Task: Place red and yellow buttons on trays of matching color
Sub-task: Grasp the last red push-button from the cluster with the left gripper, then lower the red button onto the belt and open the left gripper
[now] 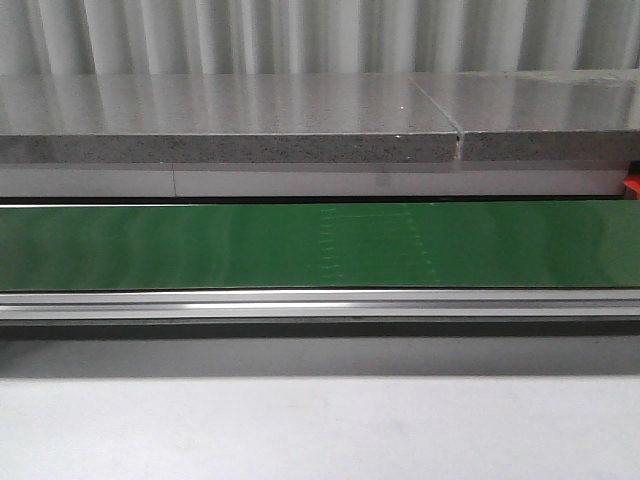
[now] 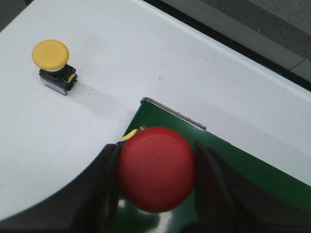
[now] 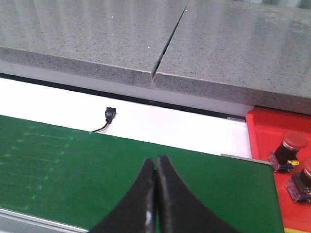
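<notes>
A red button sits clamped in the left tool, its domed cap filling the gap between the two dark fingers, which press against it on either side. A sliver of yellow shows at the edge of the cap, near one finger. The held button hangs over the corner of a green conveyor belt, where the belt's end meets the white desk.

On that white desk, well apart from the held button, a yellow button stands upright on its small black and metal base, casting a soft shadow beside it.

The right tool is pinched narrow, its black fingertips touching with nothing between them, and it hovers above the green belt. Past the belt's end lies a red tray, and two more red buttons rest inside it: one near the tray's belt side and another just beside it, partly cut off by the picture's edge. A small black connector with thin wires lies on the white strip between the belt and a grey speckled stone ledge.

In the front view, the green belt runs across the whole width, with an aluminium rail along its near side and the grey ledge behind. Neither tool appears there.
</notes>
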